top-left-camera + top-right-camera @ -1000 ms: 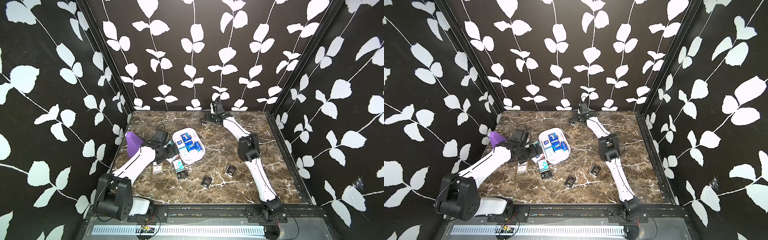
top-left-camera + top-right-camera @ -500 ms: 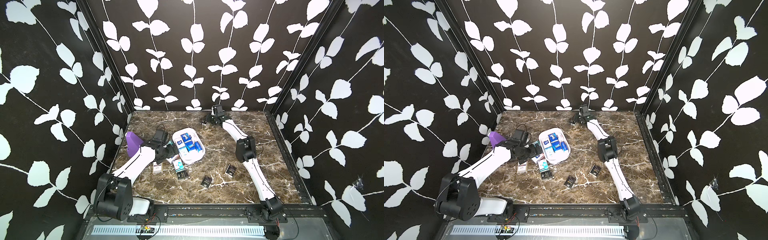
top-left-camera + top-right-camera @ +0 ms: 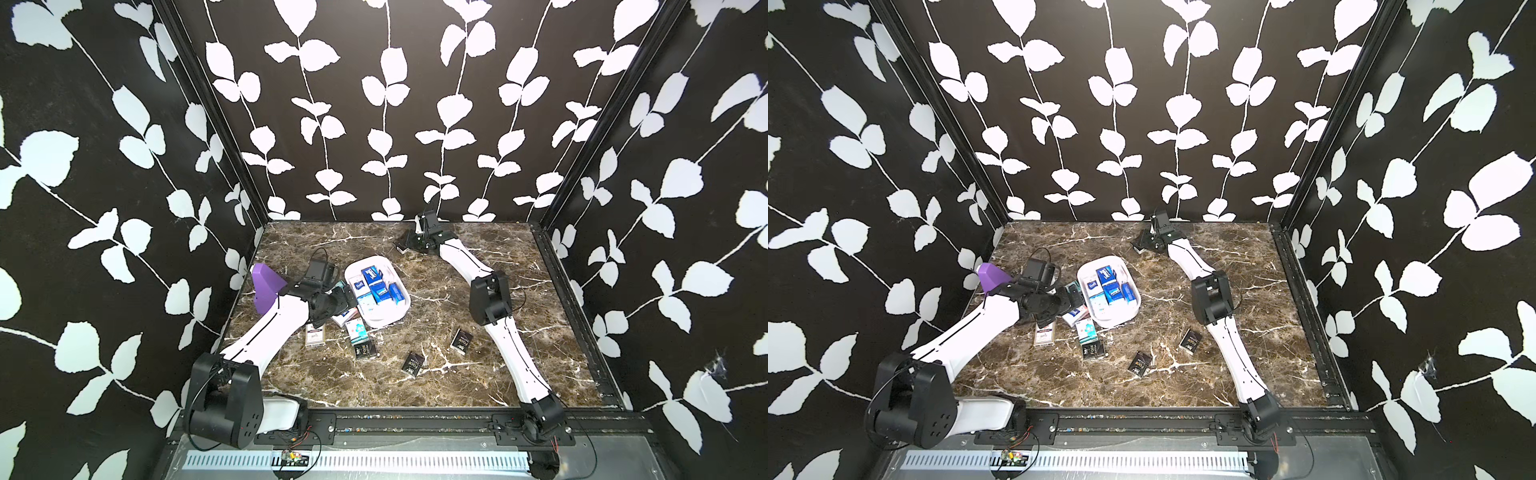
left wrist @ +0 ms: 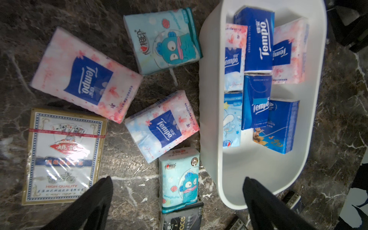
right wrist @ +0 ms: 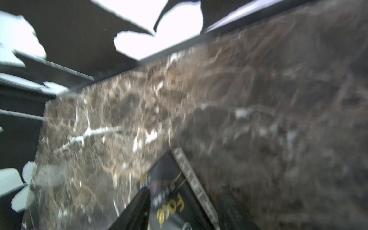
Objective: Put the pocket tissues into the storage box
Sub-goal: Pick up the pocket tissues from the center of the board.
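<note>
The left jaws stand wide and empty. Their black fingertips (image 4: 103,187) hang above the worktop (image 4: 123,163), straddling a teal cartoon pack (image 4: 179,177) that lies flat just beside the outer wall of the storage box (image 4: 209,111). A black pack (image 4: 181,221) touches the teal pack's end. Further out lie two pink-and-blue packs (image 4: 161,125), a second teal pack (image 4: 163,39) and a box of playing cards (image 4: 61,155), which is not tissues. Inside the white box lie at least six pocket tissues (image 4: 256,39), mostly blue.

The right jaws reach low near the middle of the worktop's far edge. A gold-lettered black pack (image 5: 171,195) sits between them, but the wrist view is blurred and I cannot tell whether they clamp it.

In both top views the box sits left of the worktop's centre, with the loose cluster between it and the left arm (image 3: 282,316). Two more black packs (image 3: 413,363) lie toward the near edge. A purple wedge (image 3: 266,286) rests by the left edge.

The packs look light, soft and film-wrapped, so they are likely slippery and easily squashed. A hold across the narrow width at mid-length seems safest. The box wall beside the teal pack leaves little room for a fingertip.
</note>
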Controlling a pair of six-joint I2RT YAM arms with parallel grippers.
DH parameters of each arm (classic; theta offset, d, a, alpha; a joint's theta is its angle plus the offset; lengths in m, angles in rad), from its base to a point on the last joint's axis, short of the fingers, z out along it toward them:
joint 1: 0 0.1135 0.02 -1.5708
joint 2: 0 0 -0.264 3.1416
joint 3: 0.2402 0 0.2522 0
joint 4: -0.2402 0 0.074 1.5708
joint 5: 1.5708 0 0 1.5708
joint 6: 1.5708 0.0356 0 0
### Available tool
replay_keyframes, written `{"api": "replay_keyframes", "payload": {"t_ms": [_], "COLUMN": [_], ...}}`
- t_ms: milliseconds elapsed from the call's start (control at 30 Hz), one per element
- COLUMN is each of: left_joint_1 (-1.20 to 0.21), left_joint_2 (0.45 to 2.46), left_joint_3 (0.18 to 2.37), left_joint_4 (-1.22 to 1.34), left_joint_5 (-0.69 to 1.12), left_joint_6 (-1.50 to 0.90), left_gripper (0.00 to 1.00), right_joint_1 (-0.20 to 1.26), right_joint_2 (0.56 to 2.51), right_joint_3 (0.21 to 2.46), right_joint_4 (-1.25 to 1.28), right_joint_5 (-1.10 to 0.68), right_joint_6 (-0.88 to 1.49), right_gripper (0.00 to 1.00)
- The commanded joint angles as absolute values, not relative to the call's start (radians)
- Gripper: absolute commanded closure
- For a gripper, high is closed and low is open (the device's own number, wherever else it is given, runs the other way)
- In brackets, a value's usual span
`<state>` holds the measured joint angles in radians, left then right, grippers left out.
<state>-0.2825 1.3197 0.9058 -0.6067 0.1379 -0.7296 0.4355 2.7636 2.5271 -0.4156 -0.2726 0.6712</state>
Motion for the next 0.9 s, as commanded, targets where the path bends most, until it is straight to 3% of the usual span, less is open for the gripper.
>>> {"api": "replay_keyframes", "payload": {"t_ms": [0,167,467,867], "left_joint_1": [-0.277,-0.276,-0.274,-0.270], "left_joint_2": [1.289,1.291,1.293,1.321], "left_joint_3": [0.887,0.888,0.896,0.894], "left_joint_4": [-0.600,-0.599,-0.611,-0.552], "left_joint_5": [0.126,0.133,0.130,0.140], "left_joint_6": [-0.735,-0.736,-0.719,-0.720], "left_gripper": [0.01,0.01,0.01,0.01], "right_joint_1": [0.456,0.458,0.458,0.431], "right_joint_2": [2.718,2.736,2.773,2.489], "right_joint_3": [2.423,2.428,2.474,2.333], "right_joint_4": [-0.493,-0.521,-0.548,-0.523], "right_joint_5": [-0.256,-0.252,-0.256,-0.385], "right_joint_6": [0.627,0.623,0.640,0.599], "right_gripper": [0.42,0.52,0.98,1.00]}}
